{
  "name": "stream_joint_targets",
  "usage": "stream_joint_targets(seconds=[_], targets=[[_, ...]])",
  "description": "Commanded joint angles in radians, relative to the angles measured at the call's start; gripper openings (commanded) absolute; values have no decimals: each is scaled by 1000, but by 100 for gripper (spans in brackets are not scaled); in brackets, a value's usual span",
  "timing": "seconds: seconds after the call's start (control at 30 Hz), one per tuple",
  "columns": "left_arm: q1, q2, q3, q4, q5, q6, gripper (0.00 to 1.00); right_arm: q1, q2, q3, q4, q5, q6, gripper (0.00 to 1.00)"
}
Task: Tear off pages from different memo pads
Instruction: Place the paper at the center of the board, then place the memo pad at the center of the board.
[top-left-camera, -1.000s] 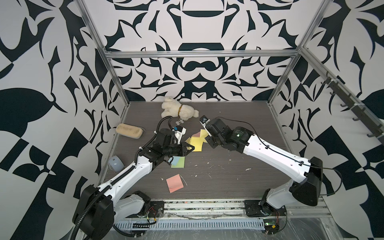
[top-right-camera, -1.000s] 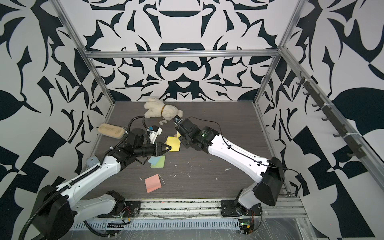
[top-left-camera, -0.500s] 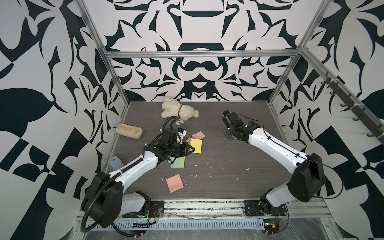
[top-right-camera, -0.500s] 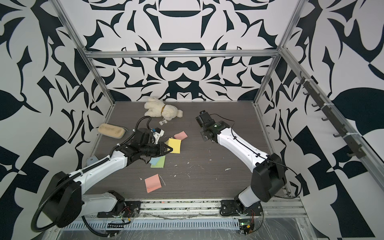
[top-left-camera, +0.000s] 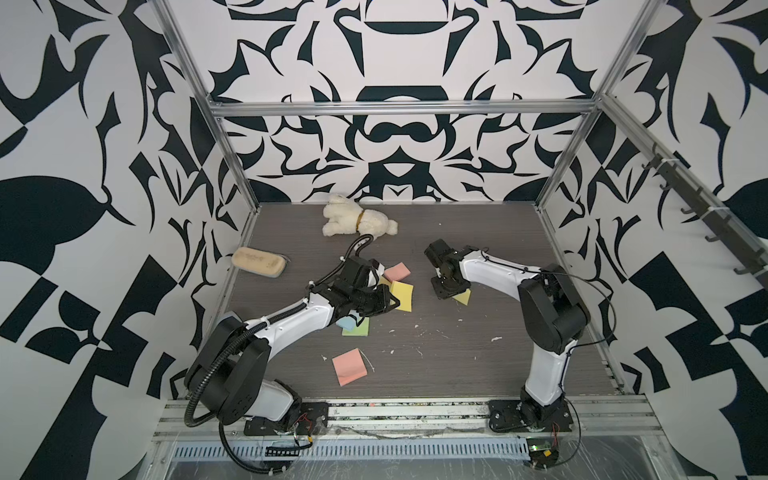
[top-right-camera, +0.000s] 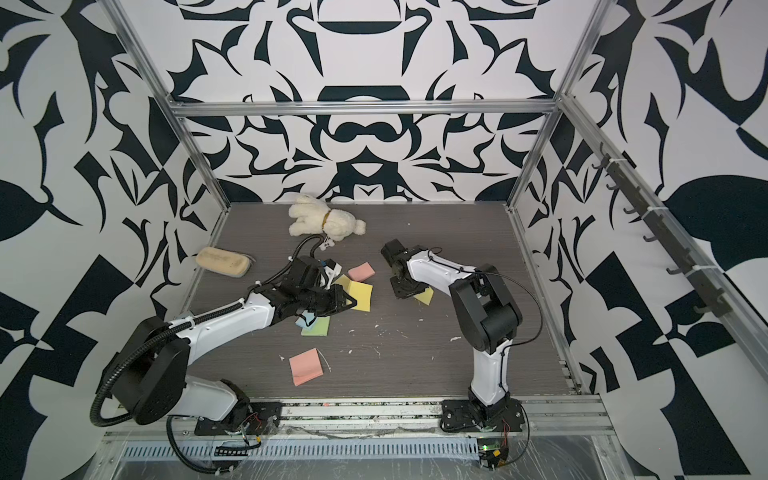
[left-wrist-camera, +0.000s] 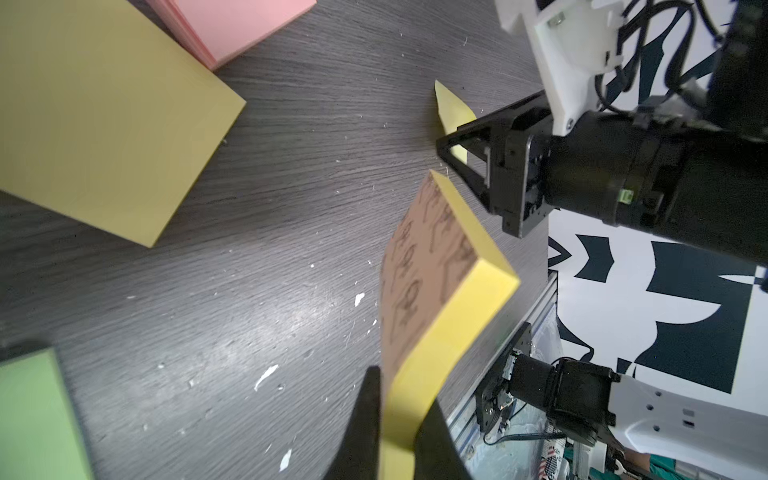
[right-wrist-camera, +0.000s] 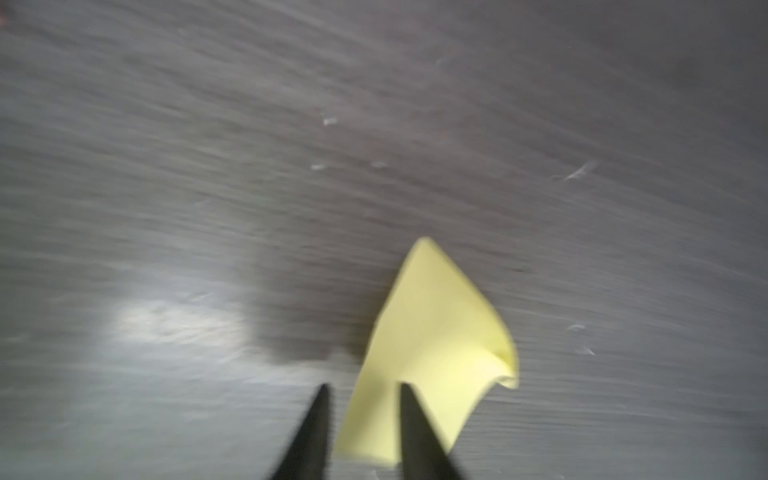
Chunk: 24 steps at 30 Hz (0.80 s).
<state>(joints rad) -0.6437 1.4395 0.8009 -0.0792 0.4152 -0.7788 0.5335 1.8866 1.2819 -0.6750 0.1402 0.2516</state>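
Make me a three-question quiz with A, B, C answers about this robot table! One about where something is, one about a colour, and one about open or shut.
1. Where does the plush bear lie?
A) by the front rail
B) at the table's far end
C) under the right arm

2. What colour is the memo pad in the left gripper?
A) pink
B) blue
C) yellow

3. How is the right gripper?
A) open
B) shut on a pad
C) shut on the bear

Answers:
1 B: it lies farthest back in both top views.
2 C: its yellow edge shows between the fingers.
3 A: its fingertips stand apart, and part of the yellow page shows between them.
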Motion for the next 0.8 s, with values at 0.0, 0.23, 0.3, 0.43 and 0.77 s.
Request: stream_joint_targets(seconds=[0.0,0.23,0.3,0.43,0.77], targets=[[-12,-1,34,-5,-17,-5,0,-39,-61,-5,20,-235,42,62],[-90,45,92,-1,-47,3,0,-141,-282,-14,4,-374,78,72],[-148,98,140,22,-59,6,0,-193,-360,-28,30,-357,102,72],[-252,285,293,113,-48,-54,0,-315,-464,-29,58,-210,117,71],[-386,744,753,169,-17,-301,0,-402,-549,-34,109,-123,137,68]])
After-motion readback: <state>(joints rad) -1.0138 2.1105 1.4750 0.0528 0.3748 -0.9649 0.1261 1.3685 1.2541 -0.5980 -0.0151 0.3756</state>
